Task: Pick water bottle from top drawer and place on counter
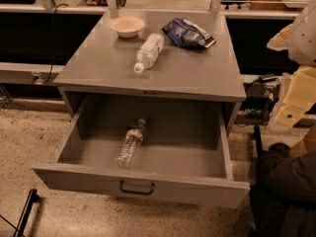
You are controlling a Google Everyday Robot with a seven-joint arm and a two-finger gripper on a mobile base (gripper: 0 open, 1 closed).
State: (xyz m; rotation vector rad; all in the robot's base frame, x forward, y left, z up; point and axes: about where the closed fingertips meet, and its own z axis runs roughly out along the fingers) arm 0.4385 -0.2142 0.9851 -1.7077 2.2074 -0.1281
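The top drawer (148, 181) is pulled open, with its dark bar handle at the front centre. The water bottle (131, 144) lies on its side on the drawer floor, left of centre, with its dark cap pointing to the back. The counter (163, 68) is the grey top above the drawer. My gripper (296, 100) shows as cream-coloured parts at the right edge of the view. It is beside the counter's right side, well apart from the water bottle, and holds nothing that I can see.
On the counter lie a fatter bottle with a white cap (148, 52), a beige bowl (127, 26) and a blue snack bag (187, 32). A dark bulky shape (286, 191) fills the bottom right. Cables and a dark device (259, 100) sit right of the cabinet.
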